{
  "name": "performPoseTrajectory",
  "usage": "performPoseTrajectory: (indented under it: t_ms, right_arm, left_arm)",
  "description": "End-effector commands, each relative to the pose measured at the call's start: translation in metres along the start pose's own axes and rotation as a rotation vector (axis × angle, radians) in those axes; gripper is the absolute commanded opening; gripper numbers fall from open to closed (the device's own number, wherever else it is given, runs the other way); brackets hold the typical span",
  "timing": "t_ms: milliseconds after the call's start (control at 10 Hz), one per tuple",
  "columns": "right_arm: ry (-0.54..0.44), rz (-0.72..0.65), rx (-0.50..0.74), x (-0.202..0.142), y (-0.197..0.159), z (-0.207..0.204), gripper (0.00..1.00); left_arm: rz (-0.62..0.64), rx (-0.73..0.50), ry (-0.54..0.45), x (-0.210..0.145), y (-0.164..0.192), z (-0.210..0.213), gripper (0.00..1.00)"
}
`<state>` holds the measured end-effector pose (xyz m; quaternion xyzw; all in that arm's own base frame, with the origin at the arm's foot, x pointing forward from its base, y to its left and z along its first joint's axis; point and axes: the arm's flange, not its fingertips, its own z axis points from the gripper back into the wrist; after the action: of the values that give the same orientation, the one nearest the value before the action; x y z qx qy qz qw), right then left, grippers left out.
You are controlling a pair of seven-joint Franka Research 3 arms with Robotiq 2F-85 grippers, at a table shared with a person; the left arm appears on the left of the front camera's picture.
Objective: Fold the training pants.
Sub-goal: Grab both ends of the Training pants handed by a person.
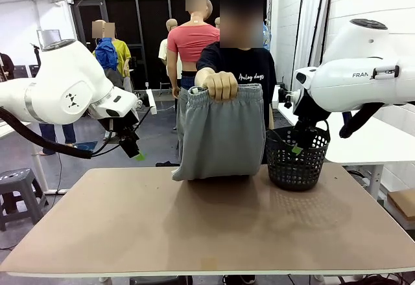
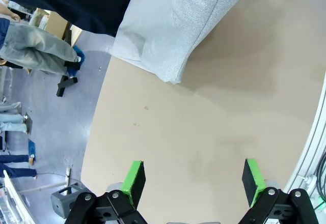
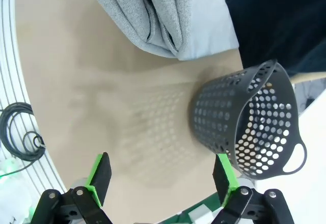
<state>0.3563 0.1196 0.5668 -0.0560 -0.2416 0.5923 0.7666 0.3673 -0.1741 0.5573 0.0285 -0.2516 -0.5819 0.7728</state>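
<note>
1. Training pants (image 1: 220,133) hang from the person's hand (image 1: 220,85) by the waistband, lower end touching the tabletop (image 1: 194,233) at its far edge.
2. Left pincer (image 2: 194,178) and right pincer (image 3: 160,173) are both spread and empty, above the tabletop.
3. Judgement: no fold laid yet; all folding remains.

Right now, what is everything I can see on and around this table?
pants: one, light grey, held up at the far edge, lower end resting on the table
basket: one, black mesh, on the table's far right, beside the pants
table: one, tan top, between the robot and the person
stool: one, grey, on the floor left of the table
hand: one, the person's, gripping the pants' waistband
left end effector: one, black with green pads, open, above the table's left side
right end effector: one, black with green pads, open, above the table near the basket
</note>
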Motion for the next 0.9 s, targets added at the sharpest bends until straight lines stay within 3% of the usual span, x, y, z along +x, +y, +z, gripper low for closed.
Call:
performPoseTrajectory:
  t_ms: [0,400,800]
  right_arm:
    - [-0.01,-0.014,-0.04,0.0,-0.009,-0.014,1.0]
    - [-0.075,0.077,-0.007,-0.017,-0.033,-0.05,1.0]
    - [-0.146,0.123,0.047,-0.026,-0.048,-0.08,1.0]
  left_arm:
    - [-0.058,0.003,0.025,-0.005,0.015,-0.012,1.0]
    - [-0.213,-0.003,0.063,-0.003,0.041,-0.046,1.0]
    - [-0.335,0.049,-0.07,-0.004,0.053,-0.071,1.0]
